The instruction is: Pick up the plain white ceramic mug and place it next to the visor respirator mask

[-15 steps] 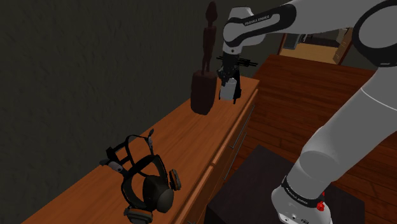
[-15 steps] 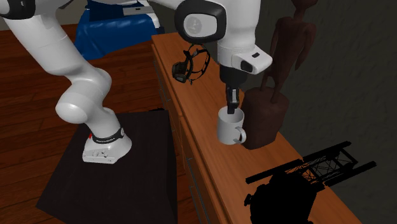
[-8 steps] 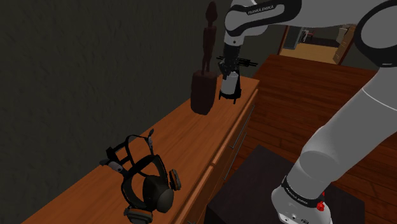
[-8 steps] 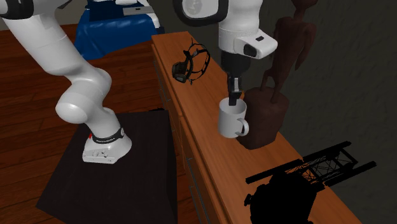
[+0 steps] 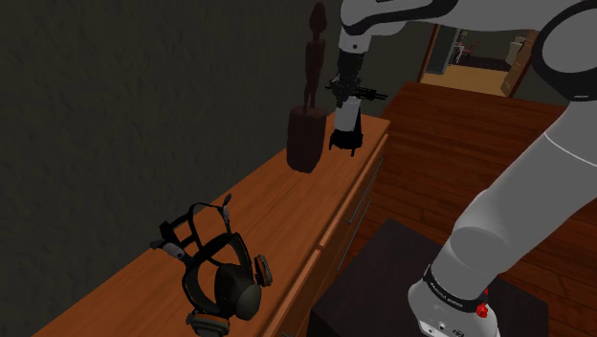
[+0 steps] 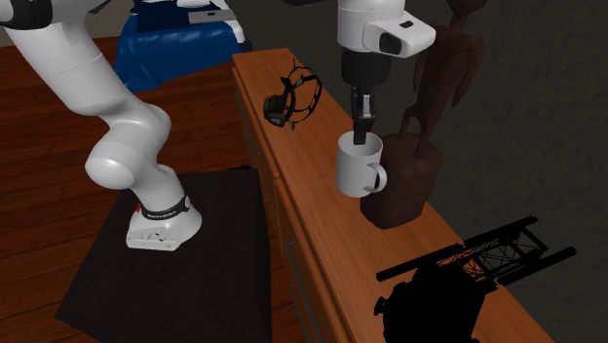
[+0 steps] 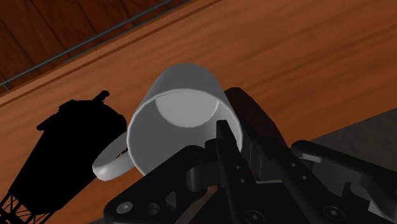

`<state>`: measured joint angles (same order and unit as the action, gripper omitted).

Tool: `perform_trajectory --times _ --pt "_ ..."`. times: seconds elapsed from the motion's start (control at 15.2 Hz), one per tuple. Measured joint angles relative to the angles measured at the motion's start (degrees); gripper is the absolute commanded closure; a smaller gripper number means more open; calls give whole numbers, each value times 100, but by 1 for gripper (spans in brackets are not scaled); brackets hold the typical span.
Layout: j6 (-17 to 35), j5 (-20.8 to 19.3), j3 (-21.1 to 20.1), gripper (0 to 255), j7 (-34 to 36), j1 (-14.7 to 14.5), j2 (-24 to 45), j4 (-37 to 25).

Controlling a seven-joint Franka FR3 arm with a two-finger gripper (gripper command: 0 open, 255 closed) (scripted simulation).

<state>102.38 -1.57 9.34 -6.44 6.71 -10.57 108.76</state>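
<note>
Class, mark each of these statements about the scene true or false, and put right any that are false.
1. The gripper is shut on the rim of the white mug. True.
2. The white mug is right beside the respirator mask. False: it is by the dark statue, and the respirator mask lies well apart from it.
3. The respirator mask lies on the wooden sideboard. True.
4. The white mug is full of liquid. False: the wrist view shows it empty.

Dim renders, murky wall (image 5: pixel 124 105), brighter doorway (image 5: pixel 474 48) beyond, evenly sharp throughout
</note>
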Motion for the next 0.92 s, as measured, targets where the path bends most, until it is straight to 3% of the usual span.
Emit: perform_trajectory --times 0.92 --pt "-1103 38 5 255 -33 -6 214 -1315"
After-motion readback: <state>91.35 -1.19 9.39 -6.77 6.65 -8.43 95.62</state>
